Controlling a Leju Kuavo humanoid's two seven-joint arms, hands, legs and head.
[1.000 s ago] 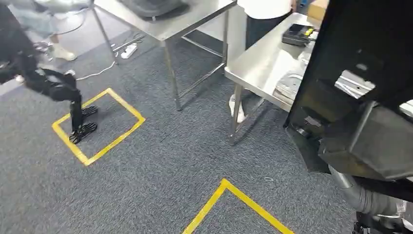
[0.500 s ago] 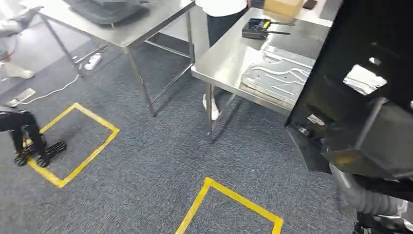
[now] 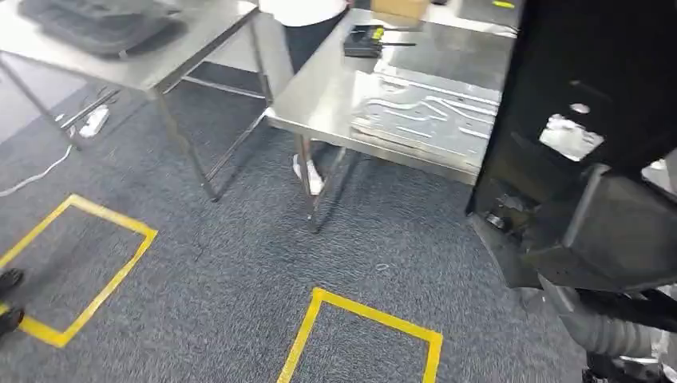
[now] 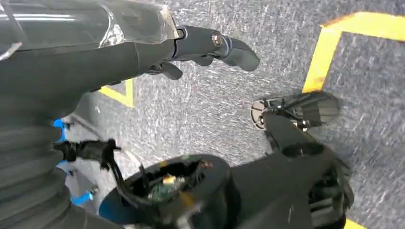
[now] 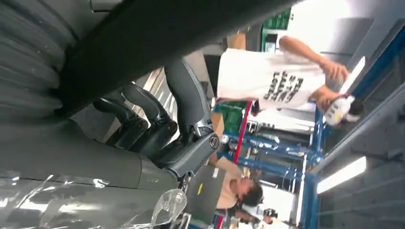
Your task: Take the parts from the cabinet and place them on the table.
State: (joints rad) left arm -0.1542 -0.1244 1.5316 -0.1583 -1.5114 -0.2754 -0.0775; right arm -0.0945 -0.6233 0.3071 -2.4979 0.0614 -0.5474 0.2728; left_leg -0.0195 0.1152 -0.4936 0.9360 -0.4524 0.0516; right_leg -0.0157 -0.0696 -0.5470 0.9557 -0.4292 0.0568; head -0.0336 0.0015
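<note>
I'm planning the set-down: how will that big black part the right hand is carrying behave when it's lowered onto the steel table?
The black part looks rigid and bulky, so probably heavy and awkward. Held upright, it may tip. The steel table looks smooth, so it could slide.

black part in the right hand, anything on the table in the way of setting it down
Partly. The black part hangs at the near table's edge. A flat silver plate covers the surface closest to it, and a black device lies farther back. A bare strip remains along the table's left side.
</note>
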